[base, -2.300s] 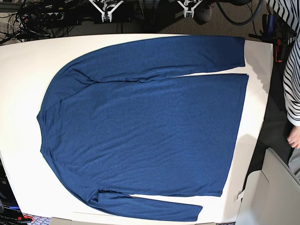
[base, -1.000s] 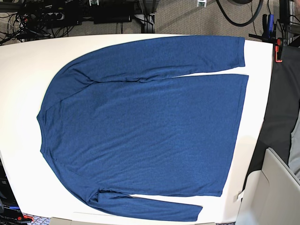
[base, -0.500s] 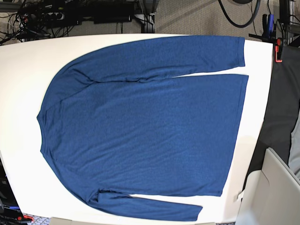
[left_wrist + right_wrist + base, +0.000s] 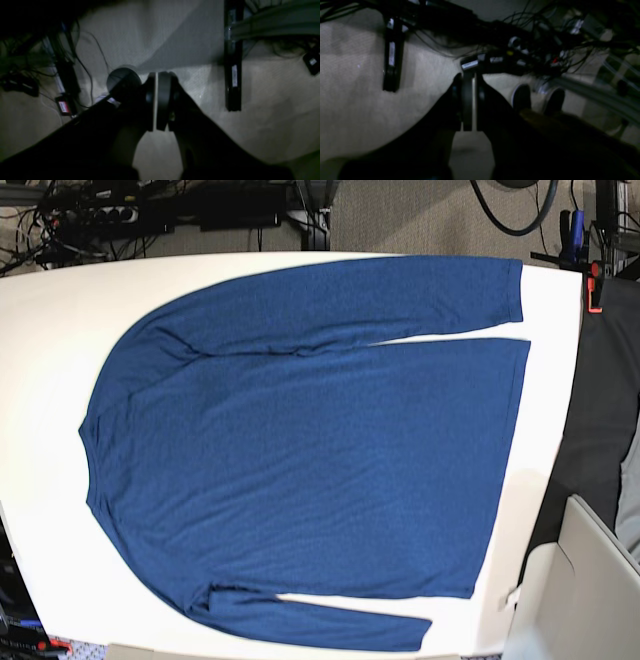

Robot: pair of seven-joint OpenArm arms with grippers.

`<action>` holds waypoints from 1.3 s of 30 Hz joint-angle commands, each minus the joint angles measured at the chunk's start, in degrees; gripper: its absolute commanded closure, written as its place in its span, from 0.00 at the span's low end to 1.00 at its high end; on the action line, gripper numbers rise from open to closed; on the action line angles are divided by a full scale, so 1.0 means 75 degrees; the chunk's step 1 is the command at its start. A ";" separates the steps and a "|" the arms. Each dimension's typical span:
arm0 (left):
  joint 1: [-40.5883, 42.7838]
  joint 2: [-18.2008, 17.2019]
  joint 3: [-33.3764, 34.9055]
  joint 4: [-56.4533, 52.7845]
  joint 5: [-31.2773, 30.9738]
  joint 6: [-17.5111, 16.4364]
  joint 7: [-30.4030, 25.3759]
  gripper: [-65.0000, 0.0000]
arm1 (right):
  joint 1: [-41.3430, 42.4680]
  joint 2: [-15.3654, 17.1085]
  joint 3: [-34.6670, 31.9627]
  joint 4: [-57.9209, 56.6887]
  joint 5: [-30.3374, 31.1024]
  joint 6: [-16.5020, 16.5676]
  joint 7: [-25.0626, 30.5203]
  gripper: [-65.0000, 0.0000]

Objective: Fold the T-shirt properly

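The navy long-sleeved shirt (image 4: 310,460) lies spread flat on the white table (image 4: 40,370), collar left, hem right, wholly unfolded; sleeves and body all remain. Left gripper (image 4: 159,127) and right gripper (image 4: 472,127) have their jaws together, empty.

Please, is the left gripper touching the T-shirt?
Apart. The left wrist view shows the left gripper over floor, no shirt at its fingertips.
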 commanded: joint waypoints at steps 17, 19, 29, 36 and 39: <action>0.1029 -0.0032 -0.0936 0.4558 -0.0890 0.0002 0.1102 1.00 | -0.2159 0.0127 0.1424 0.4693 -0.0007 -0.0057 0.0072 1.00; 0.1017 -0.0032 -0.0936 0.4641 -0.0890 0.0002 0.1078 1.00 | -0.2135 0.0127 0.1471 0.4858 0.0005 -0.0057 0.0072 1.00; 0.0032 -0.0008 -0.0936 0.4641 -0.0890 0.0002 0.1148 1.00 | -0.1268 0.0245 0.1471 0.4940 0.0017 -0.0022 0.0084 1.00; -0.0988 0.0003 -0.0889 0.4629 -0.0901 0.0002 0.1992 0.85 | -0.0377 0.0245 0.1471 0.4940 0.0017 -0.0022 0.0072 1.00; -0.1374 0.0015 -0.0889 0.4629 -0.0901 0.0002 0.2192 0.77 | -0.0037 0.0256 0.1471 0.4940 0.0028 -0.0022 0.0072 0.96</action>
